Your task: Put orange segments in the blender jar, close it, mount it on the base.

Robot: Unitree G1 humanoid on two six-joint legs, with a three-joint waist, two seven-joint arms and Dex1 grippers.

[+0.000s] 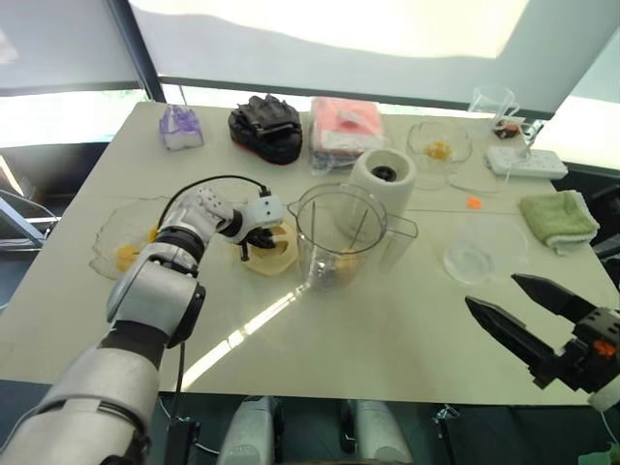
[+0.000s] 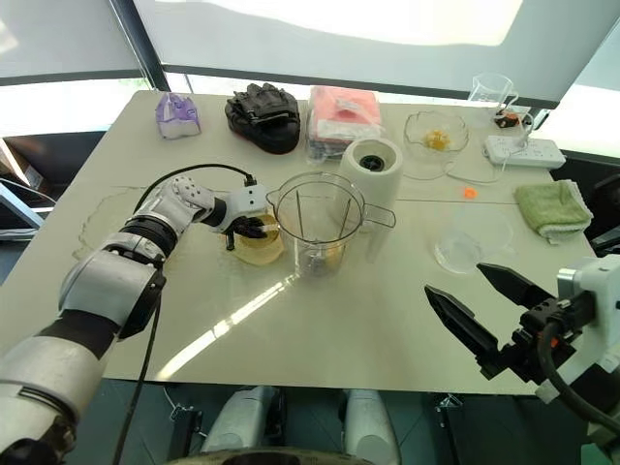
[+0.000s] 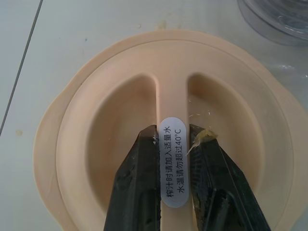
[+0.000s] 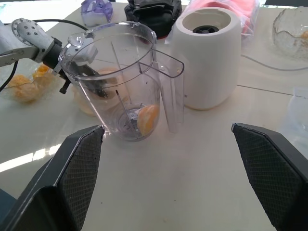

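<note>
Blender jar (image 4: 120, 86) w/ orange segment (image 4: 147, 119) inside; left fingers (image 3: 139, 192) pinch lid (image 3: 96, 130) ridge, right fingers (image 4: 82, 168) wide apart.

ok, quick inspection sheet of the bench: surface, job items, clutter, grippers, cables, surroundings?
Surface: pale table, sun glare.
Job's things: blender jar upright, orange segment inside; base behind it; more orange segments in a glass dish; cream lid flat beside jar.
Clutter: black glove, pink pack, green cloth, glass bowl.
Grippers: left gripper fingers closed on lid's handle rib; right gripper open, apart.
Cables: power strip.
Surroundings: window blinds.
</note>
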